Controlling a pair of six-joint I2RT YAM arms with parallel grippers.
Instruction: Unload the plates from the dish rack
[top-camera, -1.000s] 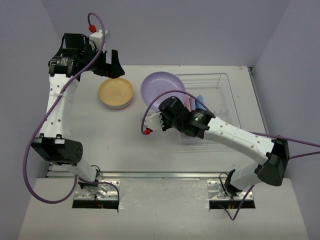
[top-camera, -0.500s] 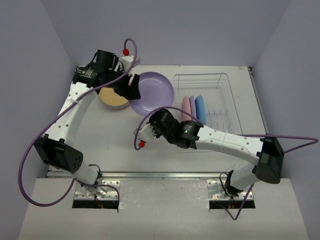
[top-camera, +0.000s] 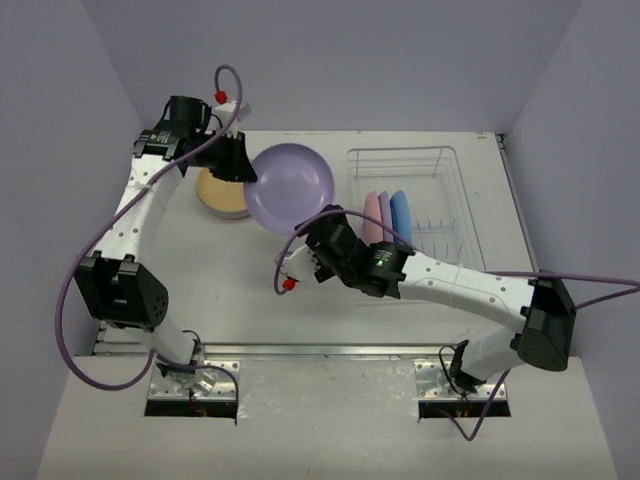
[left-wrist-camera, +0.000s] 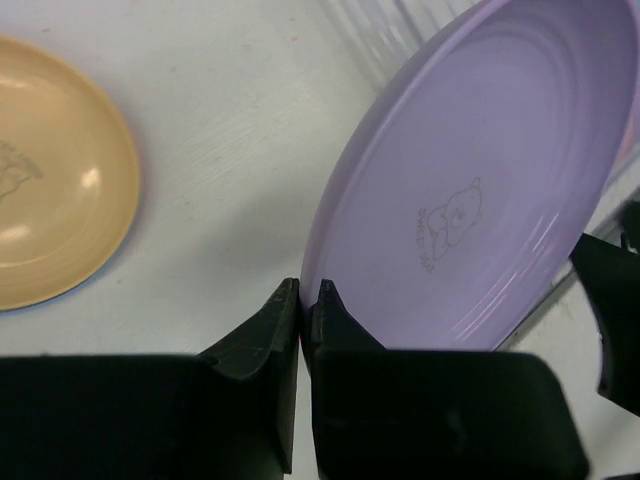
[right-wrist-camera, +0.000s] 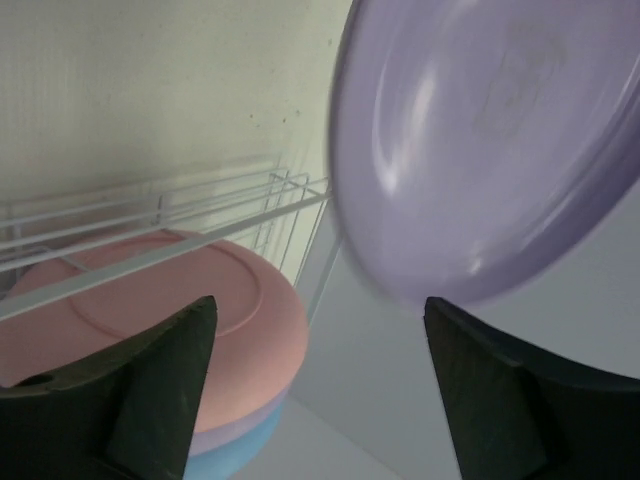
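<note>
The white table (top-camera: 250, 290) carries the wire dish rack (top-camera: 400, 150) on its far right part. Just left of the rack, a lilac plate (top-camera: 290, 188) hangs tilted above the table, its rim clamped in the left pincer (left-wrist-camera: 301, 292). Further left of the rack, a cream-yellow plate (top-camera: 220, 195) lies flat on the table. In the rack's left end three plates (top-camera: 371, 215) stand on edge: pink, lilac, blue. The right pincer (right-wrist-camera: 318, 305) is at the rack's near left corner, spread wide and gripping nothing.

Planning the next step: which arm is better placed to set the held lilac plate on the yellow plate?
Left: the left end effector is shut on the lilac plate, beside the yellow plate. The right end effector is open.
</note>
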